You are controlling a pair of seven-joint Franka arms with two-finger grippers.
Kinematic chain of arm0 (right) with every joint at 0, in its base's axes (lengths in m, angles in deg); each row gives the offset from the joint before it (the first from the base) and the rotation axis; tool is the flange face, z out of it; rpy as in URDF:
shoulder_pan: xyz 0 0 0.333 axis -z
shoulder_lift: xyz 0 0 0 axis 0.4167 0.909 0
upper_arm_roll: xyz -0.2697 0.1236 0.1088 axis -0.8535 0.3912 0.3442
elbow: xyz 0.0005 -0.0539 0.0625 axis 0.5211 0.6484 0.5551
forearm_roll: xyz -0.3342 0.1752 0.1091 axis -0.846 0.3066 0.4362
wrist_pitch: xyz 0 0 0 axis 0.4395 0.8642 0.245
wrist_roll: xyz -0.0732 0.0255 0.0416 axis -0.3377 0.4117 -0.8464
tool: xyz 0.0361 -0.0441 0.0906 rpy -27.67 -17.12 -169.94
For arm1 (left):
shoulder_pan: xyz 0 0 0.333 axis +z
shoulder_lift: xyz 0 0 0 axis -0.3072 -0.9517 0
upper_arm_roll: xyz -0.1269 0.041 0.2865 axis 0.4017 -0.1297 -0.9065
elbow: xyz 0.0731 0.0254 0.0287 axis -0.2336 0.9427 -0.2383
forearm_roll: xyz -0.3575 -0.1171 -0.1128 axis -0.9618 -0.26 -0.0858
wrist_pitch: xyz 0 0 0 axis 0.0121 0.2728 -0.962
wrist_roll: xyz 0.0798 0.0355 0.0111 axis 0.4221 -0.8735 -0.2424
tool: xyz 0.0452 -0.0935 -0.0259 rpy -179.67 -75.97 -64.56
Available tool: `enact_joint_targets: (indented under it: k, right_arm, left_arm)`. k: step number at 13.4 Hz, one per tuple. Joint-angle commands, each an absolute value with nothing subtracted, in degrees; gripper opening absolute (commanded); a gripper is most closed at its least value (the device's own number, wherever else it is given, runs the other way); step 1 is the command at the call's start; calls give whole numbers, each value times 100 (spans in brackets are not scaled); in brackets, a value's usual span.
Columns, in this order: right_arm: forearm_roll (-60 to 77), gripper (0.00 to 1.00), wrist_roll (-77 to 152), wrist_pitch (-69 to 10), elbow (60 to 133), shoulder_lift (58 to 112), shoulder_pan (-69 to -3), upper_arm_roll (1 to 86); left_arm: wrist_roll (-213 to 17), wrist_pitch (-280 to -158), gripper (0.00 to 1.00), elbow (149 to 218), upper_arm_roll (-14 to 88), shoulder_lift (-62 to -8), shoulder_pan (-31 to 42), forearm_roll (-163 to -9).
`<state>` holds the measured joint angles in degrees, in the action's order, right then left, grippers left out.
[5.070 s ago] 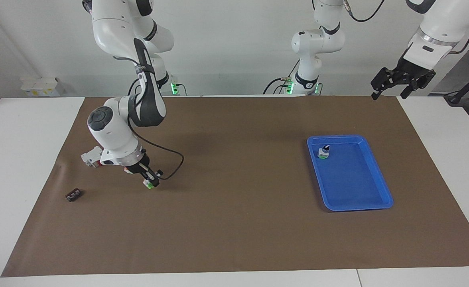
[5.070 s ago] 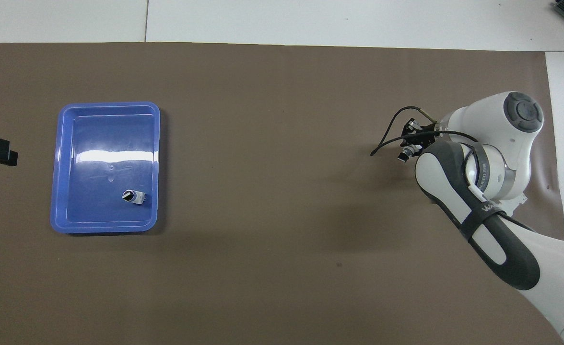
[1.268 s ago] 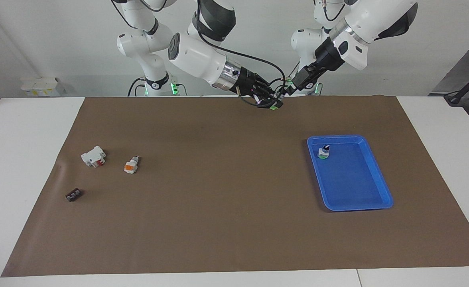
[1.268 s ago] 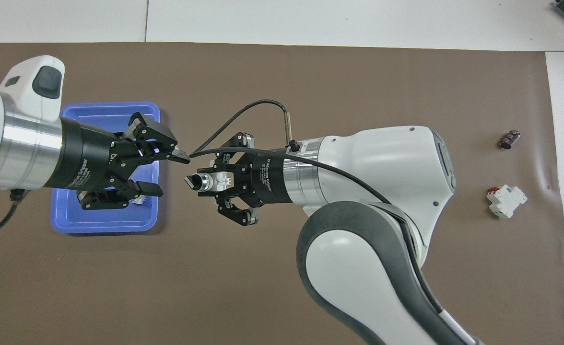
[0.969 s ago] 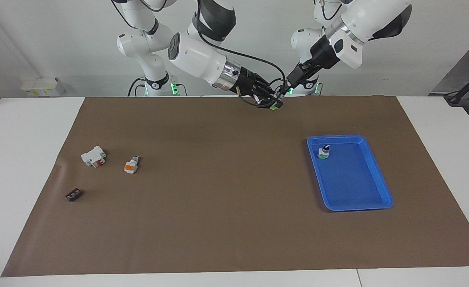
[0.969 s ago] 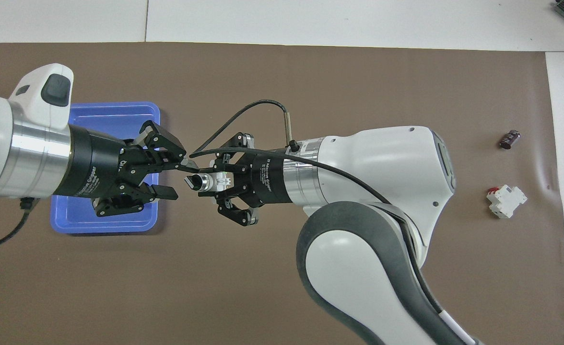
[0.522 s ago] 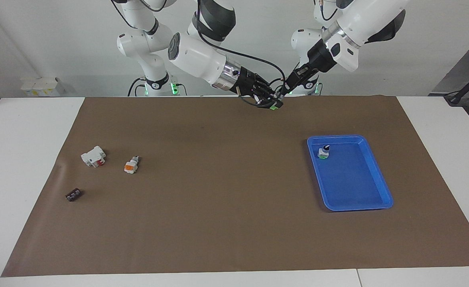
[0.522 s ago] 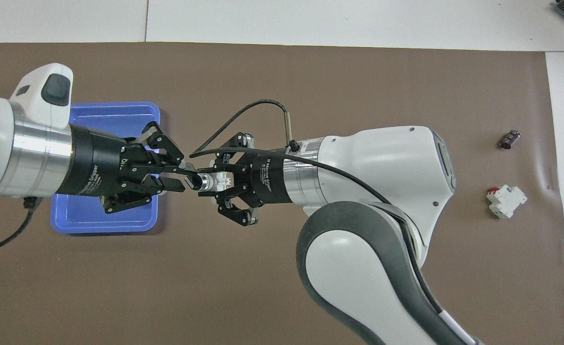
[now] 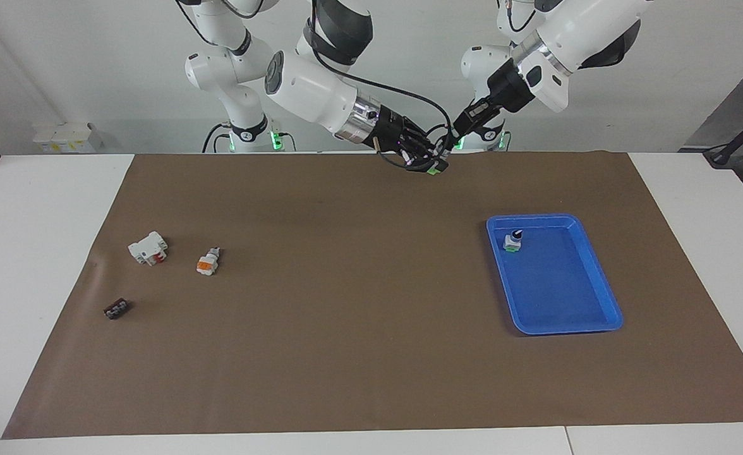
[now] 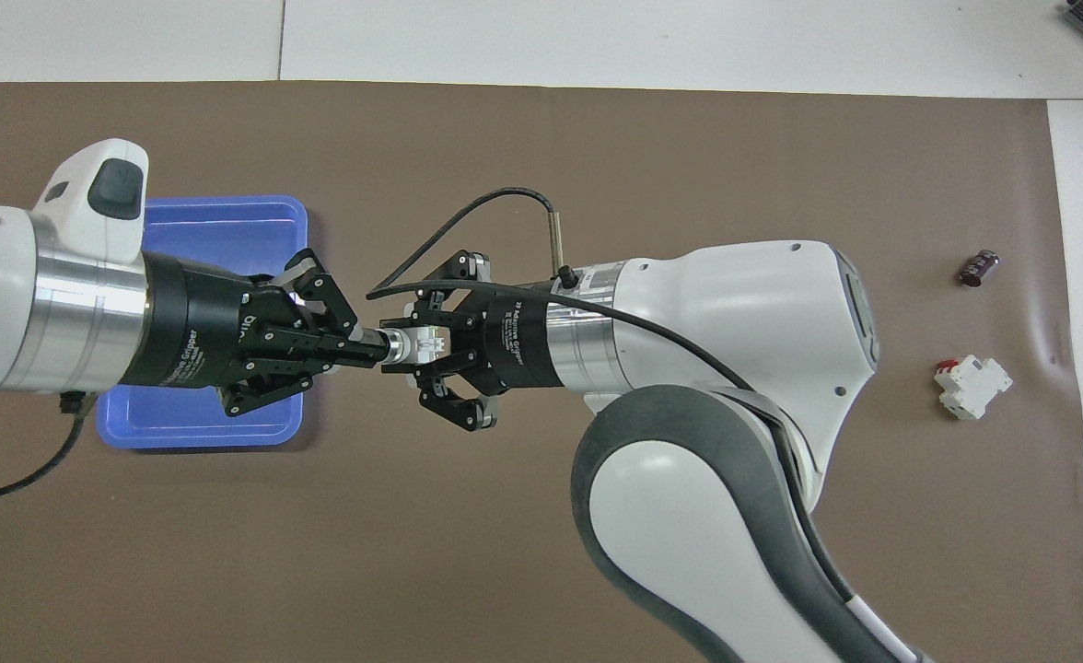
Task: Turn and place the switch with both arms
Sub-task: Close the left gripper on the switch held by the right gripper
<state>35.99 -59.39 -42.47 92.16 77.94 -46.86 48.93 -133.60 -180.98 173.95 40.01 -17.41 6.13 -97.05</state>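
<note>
Green-ended switch [image 10: 420, 344] hangs in the air over the mat [image 9: 359, 303], tilted, its long axis running between the arms' ends of the table, knob end toward the left gripper [image 10: 365, 348]. Fingers cover that knob; the left gripper is clamped on it, the right gripper [image 10: 424, 348] on the body. Another switch [image 9: 512, 241] stands in the tray [image 9: 592, 287].
</note>
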Motion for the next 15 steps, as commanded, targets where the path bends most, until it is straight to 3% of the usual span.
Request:
enact_joint_targets:
  k: [1,15]
  right_arm:
    - [3449,0,-5980,-4297,9214,7795,-4678,4925]
    - [3449,0,-5971,-4306,9214,7804,-4678,4925]
  left_arm:
    - [-13028,-18269,0,17591,3930,-1574,585,-9799]
    - [-6985,-18093,0,17767,3983,-1477,576,-8612]
